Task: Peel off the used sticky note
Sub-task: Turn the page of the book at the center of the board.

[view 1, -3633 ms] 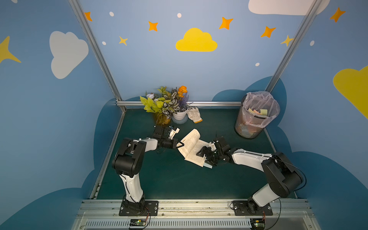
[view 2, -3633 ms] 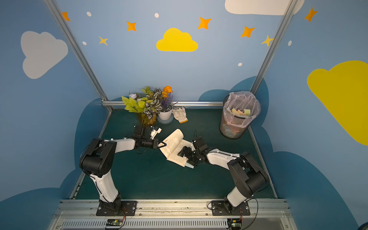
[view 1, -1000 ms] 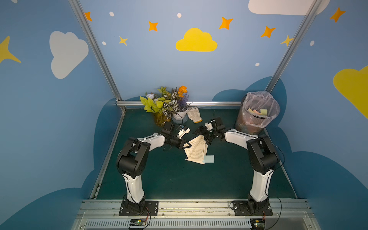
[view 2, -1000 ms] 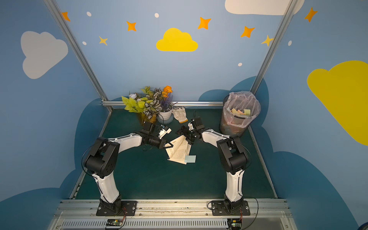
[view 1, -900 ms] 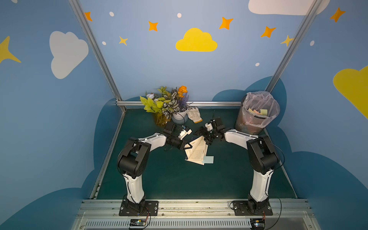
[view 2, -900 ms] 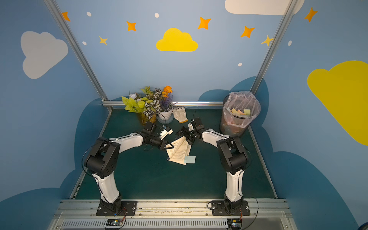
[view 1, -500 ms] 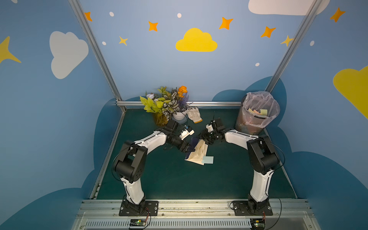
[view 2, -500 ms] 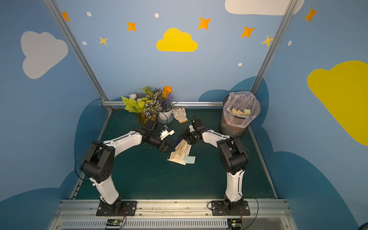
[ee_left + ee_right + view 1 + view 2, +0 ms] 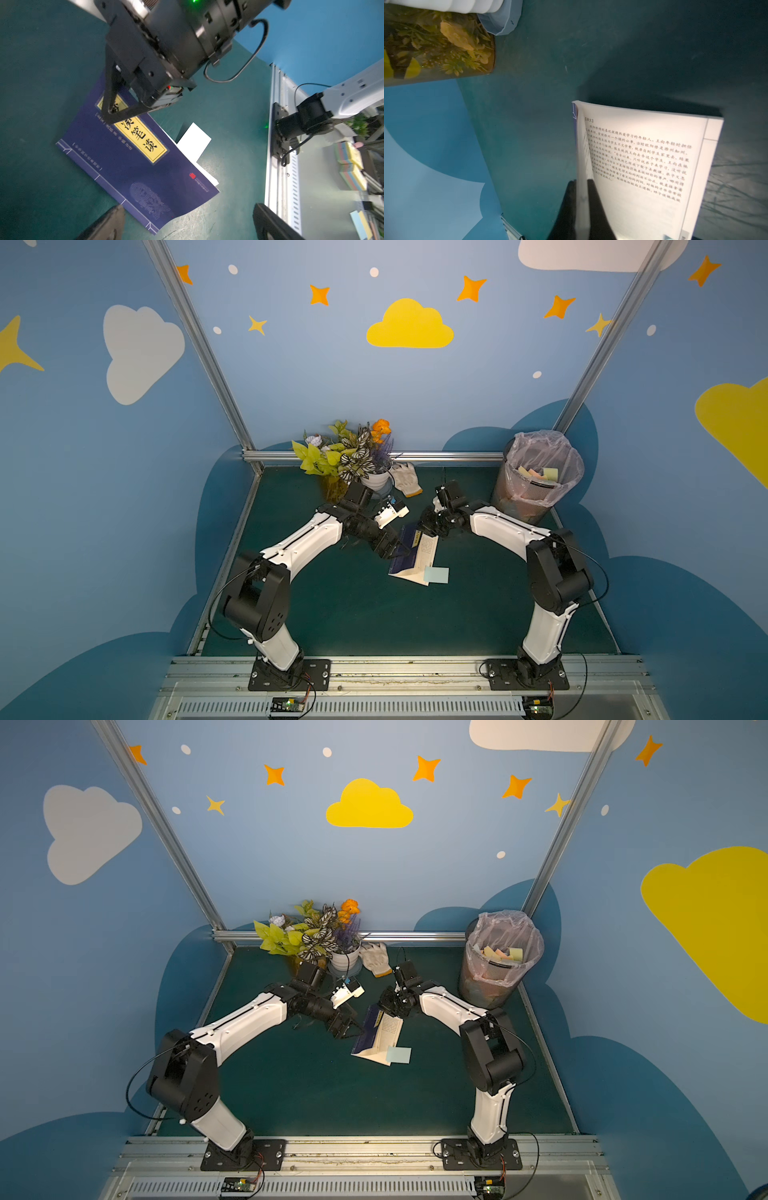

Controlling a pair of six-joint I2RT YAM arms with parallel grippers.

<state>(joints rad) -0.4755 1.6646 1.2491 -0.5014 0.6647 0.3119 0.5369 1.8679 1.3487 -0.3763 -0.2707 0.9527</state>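
Note:
A book with a dark blue cover and a yellow title label lies on the green table in both top views. A pale blue sticky note juts from its near right corner; it looks white in the left wrist view. My right gripper is shut on the far edge of the book's cover and front pages, and a printed page shows beside them. My left gripper stands open at the book's left edge and holds nothing.
A lined waste bin with discarded notes stands at the back right. Potted plants and a white glove sit along the back rail. Stacks of coloured sticky notes lie beyond the front rail.
The left gripper swung the book's left half over, so the blue cover now faces up, then opened and let go. The right gripper shut on the book's far edge.

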